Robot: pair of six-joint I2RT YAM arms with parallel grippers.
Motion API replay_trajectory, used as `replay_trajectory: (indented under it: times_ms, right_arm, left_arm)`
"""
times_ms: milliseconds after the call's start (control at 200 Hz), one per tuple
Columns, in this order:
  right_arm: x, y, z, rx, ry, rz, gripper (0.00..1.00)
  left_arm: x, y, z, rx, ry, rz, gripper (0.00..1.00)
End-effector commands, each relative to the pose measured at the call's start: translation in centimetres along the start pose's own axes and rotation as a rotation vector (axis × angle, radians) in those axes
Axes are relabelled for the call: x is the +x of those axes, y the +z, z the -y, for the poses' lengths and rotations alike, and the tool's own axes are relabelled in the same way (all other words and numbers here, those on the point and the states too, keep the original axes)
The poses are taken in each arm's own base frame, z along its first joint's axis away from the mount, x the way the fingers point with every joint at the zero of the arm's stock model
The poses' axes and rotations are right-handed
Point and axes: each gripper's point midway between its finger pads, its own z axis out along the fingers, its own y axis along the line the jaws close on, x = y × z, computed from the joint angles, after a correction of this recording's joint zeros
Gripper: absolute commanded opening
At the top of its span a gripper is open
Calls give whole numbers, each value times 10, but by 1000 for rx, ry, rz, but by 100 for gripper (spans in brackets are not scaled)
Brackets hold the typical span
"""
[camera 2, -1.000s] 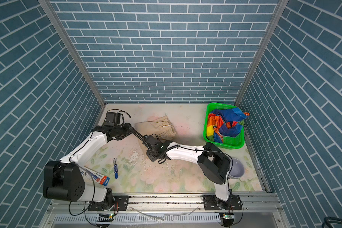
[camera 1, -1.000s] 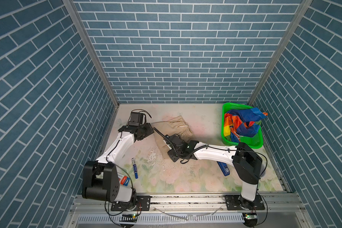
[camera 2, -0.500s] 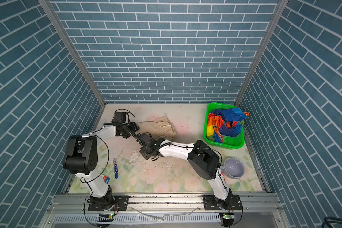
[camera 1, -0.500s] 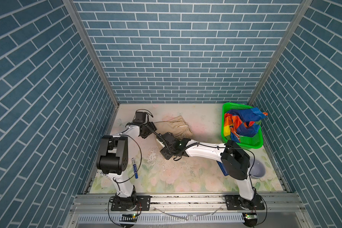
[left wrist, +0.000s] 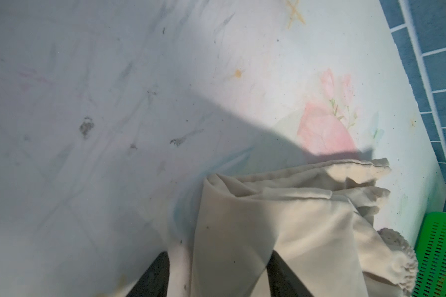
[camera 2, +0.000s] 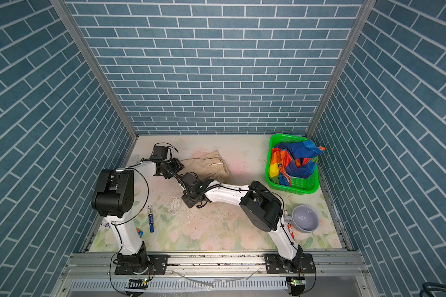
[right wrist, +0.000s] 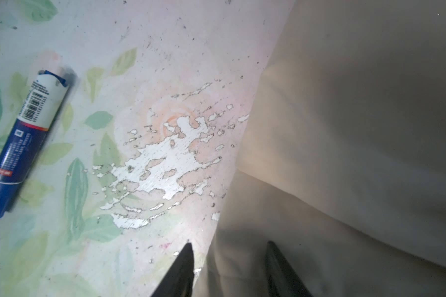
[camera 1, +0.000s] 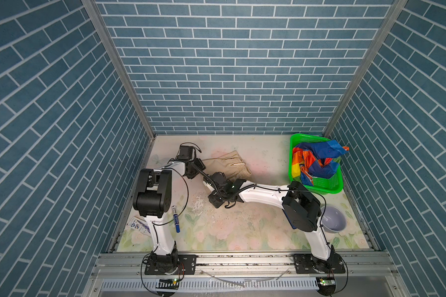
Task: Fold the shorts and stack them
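2 top views alone show tan shorts' [camera 1: 225,168] drawstring [camera 1: 238,163].

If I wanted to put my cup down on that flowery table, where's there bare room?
Widest bare patch: the front middle, between the blue marker and the lavender bowl. A smaller one lies at the back, between the beige shorts and the green basket. Crowded: left-centre, where the left arm and right arm meet at the shorts.
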Motion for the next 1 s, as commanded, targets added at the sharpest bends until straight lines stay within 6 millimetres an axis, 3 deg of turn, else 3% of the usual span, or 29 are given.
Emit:
replay_trajectory:
  times_ms: [0,325,375,480,645,815,990]
  right_arm:
    - [24,10,2,-9,58,-63,40]
    - [51,22,11,28,104,-118,38]
    - [52,24,12,33,109,-122,31]
    - [52,26,15,47,115,-119,0]
    - [54,18,16,55,114,-98,0]
    - [67,3,11,41,104,-107,0]
    - [93,-13,-2,23,58,-142,0]
  left_arm:
    - [-6,4,1,4,-4,10,59]
    - [-3,10,-4,-7,-9,0,59]
    - [-3,11,-4,-5,-9,-1,59]
    - [-2,12,-5,-8,-12,-4,60]
    - [0,18,-10,-19,-17,-13,59]
    - [0,24,-12,-26,-22,-19,44]
    - [-3,27,-13,-42,-20,-19,6]
